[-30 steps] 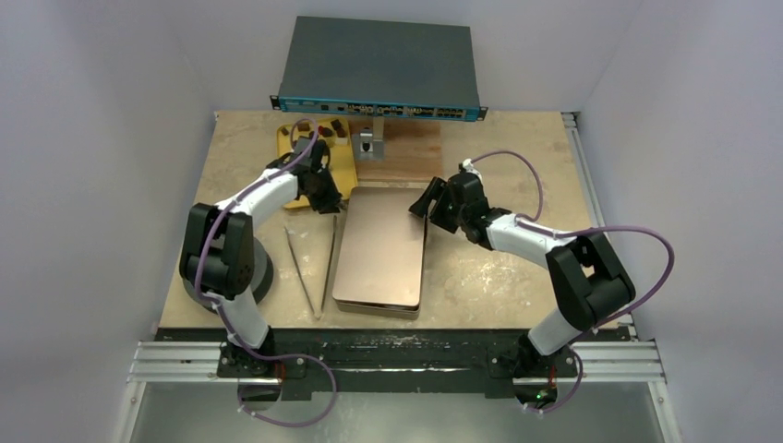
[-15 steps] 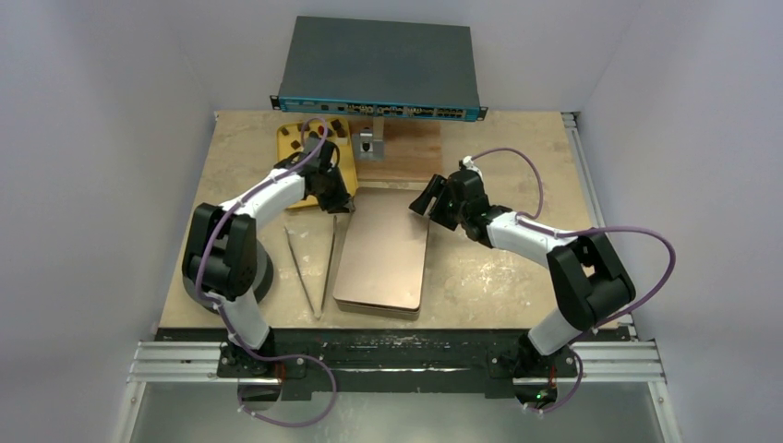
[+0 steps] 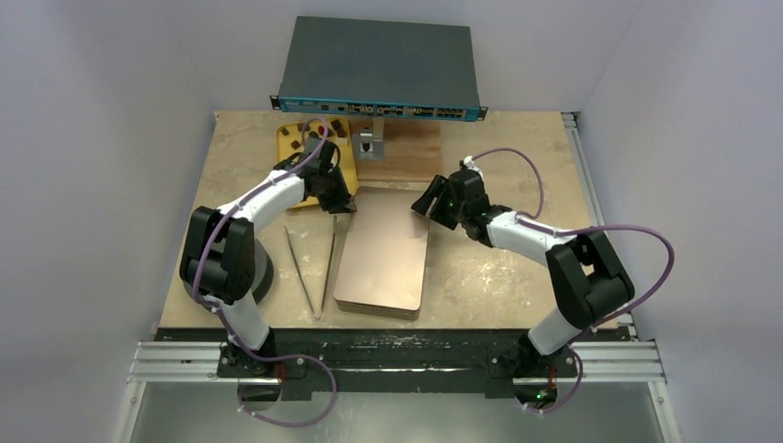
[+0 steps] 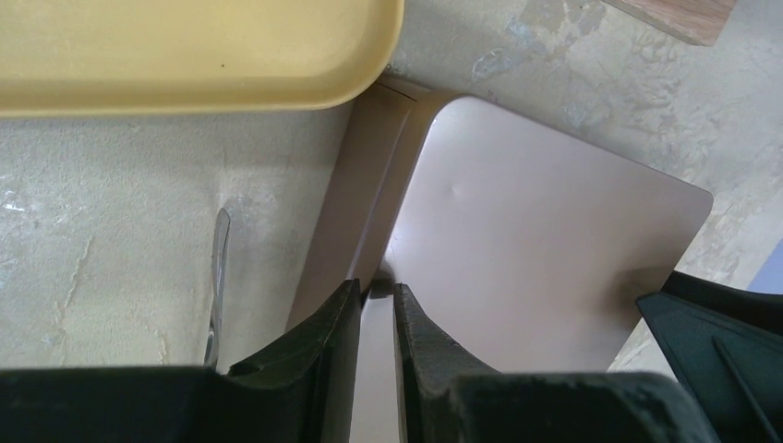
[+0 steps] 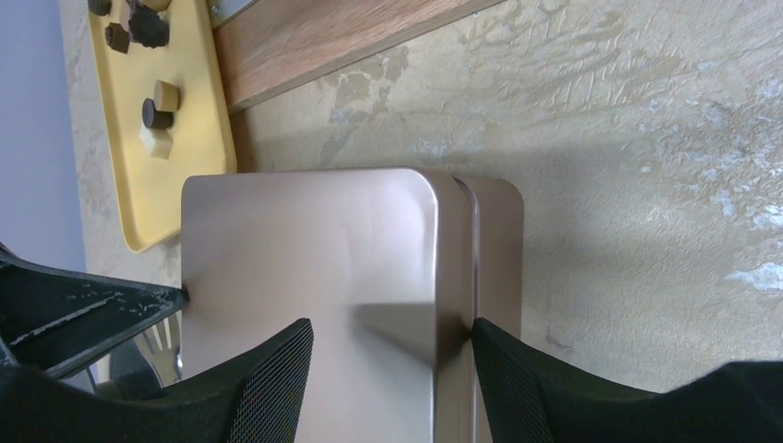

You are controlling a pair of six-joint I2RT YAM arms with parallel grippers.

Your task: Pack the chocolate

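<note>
Chocolate pieces point(image 3: 297, 144), dark and tan, lie on the yellow tray point(image 3: 286, 159) at the back left, and the chocolate point(image 5: 158, 113) also shows in the right wrist view. The flat brown lid point(image 3: 383, 249) rests on the brown box point(image 5: 499, 247) at the table's middle. My left gripper point(image 3: 343, 207) is shut on the lid's far left rim, which runs between its fingertips point(image 4: 348, 297). My right gripper point(image 3: 427, 203) stands open over the lid's far right edge. One of its fingers hangs over the top and the other is beside the box wall.
Metal tongs point(image 3: 309, 268) lie left of the box. A wooden board point(image 3: 406, 157) with a small metal block point(image 3: 367, 143) sits behind it. A dark network switch point(image 3: 379, 65) overhangs the table's back edge.
My left gripper has moved slightly right at the lid's far left corner. The right gripper's jaws have narrowed a little and it has edged towards the lid.
</note>
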